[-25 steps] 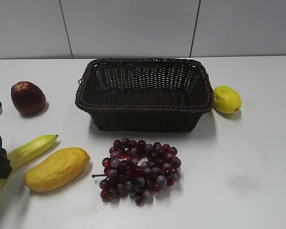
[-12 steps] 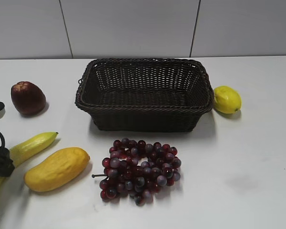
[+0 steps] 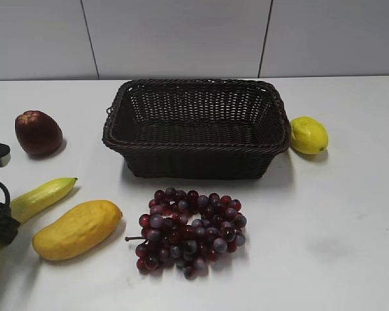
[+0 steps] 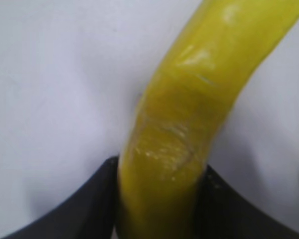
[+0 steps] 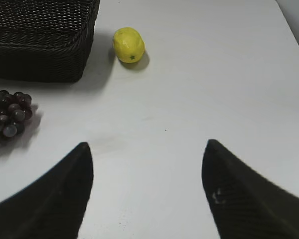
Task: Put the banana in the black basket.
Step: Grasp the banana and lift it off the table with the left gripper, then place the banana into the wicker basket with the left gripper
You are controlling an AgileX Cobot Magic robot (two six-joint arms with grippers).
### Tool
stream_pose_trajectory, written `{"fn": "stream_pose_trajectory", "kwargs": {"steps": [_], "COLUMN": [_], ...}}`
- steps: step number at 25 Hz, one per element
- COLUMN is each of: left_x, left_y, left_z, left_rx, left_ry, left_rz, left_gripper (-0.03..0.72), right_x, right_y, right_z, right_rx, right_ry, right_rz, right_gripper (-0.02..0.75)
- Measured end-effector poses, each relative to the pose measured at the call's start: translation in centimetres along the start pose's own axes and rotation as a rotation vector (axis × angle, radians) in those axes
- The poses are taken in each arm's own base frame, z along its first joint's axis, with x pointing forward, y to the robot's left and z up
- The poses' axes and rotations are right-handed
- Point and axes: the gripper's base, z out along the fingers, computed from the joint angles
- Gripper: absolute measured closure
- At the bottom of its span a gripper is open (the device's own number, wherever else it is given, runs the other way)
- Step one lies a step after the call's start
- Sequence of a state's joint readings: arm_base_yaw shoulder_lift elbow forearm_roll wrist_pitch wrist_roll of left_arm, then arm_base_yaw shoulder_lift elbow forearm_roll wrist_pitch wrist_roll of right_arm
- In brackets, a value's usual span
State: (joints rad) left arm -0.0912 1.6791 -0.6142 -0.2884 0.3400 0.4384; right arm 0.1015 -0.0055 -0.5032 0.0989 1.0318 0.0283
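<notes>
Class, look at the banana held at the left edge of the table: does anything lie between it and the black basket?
Nothing visible blocks it. The banana, clamped in the left gripper, has bare table toward the black basket. The mango lies nearer the camera, the apple farther back.

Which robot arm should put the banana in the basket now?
The left. Its gripper is already shut on the banana, while the right gripper hangs open and empty, far from it near the lemon.

Exterior slants down frontally, left wrist close-up downward, right wrist shares lemon with exterior.
</notes>
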Motion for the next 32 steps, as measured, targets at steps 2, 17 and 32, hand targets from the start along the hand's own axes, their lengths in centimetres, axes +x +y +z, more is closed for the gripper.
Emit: {"fn": "stream_pose_trajectory", "kwargs": {"steps": [2, 17, 32], "left_x": [0.0, -0.2, 0.9], "left_y": [0.0, -0.7, -1.6], "left_z": [0.0, -5.6, -10.4], "left_rx": [0.001, 0.0, 0.006], "left_ry": [0.0, -0.129, -0.235], "left_rz": [-0.002, 0.04, 0.068], "left_gripper": [0.275, 0.275, 0.275], "right_x": [0.0, 0.0, 0.0], "right_y": [0.0, 0.0, 0.0], "right_z": [0.0, 0.0, 0.0], "right_rx": [0.0, 0.0, 0.0], "right_ry": [0.0, 0.0, 0.0], "right_rz": [0.0, 0.0, 0.0], "right_gripper": [0.22, 0.22, 0.22]}}
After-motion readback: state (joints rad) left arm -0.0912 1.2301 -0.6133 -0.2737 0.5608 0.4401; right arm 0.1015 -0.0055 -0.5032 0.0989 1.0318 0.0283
